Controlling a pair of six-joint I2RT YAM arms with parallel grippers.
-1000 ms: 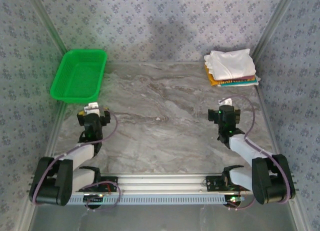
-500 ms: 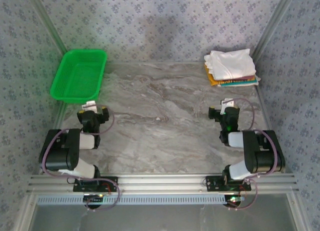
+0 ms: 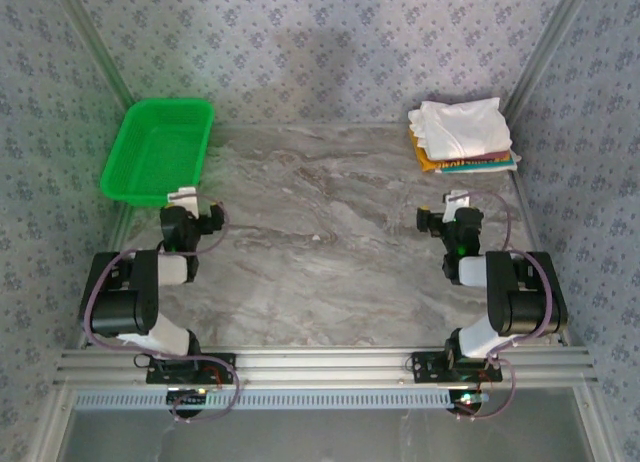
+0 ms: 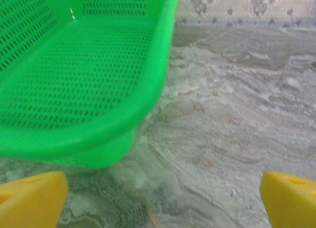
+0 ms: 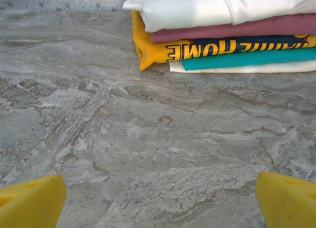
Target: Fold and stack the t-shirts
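T-shirts (image 5: 227, 28) lie stacked ahead of the right jaws — both pairs released, empty.

soft cloth t-shirts (image 5: 227, 35), glossy perforated plastic basket (image 4: 84, 80), marbled tabletop (image 3: 330, 252)

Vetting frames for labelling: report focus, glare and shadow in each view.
Top external: even light, basket and shirt stack crisp, faint shadow on the back wall. Left wrist: basket's near rim blurred, small glint inside it. Right wrist: stack sharp, lettering partly legible; yellow fingertips soft.
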